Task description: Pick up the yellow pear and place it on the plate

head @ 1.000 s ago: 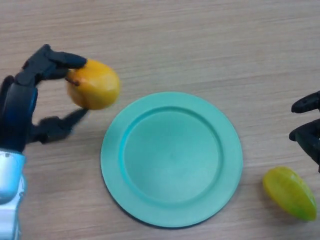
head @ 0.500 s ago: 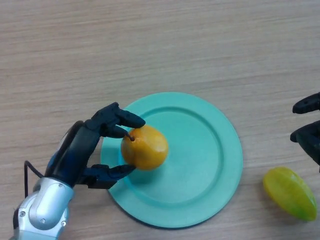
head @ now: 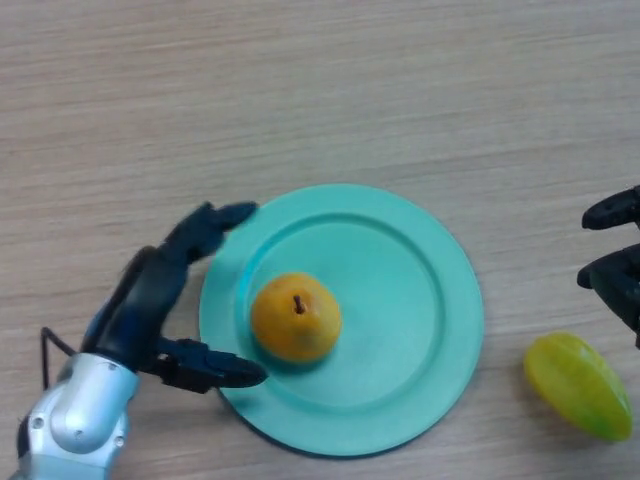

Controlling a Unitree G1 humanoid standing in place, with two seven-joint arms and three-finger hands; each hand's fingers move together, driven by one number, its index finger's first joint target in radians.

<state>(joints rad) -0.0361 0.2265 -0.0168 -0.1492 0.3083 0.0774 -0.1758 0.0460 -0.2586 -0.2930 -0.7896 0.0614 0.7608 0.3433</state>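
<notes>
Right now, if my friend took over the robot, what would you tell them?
Left robot hand: open, fingers spread beside the plate's left edge, not touching the pear.
Right robot hand: idle at the right edge of the view, holding nothing.
Yellow pear: sitting on the green plate, left of its centre, stem up.
A yellow-green starfruit lies on the table, right of the plate.
Done: pear is picked up, placed and let go.
Left: just pull the left robot hand back clear of the plate.
</notes>
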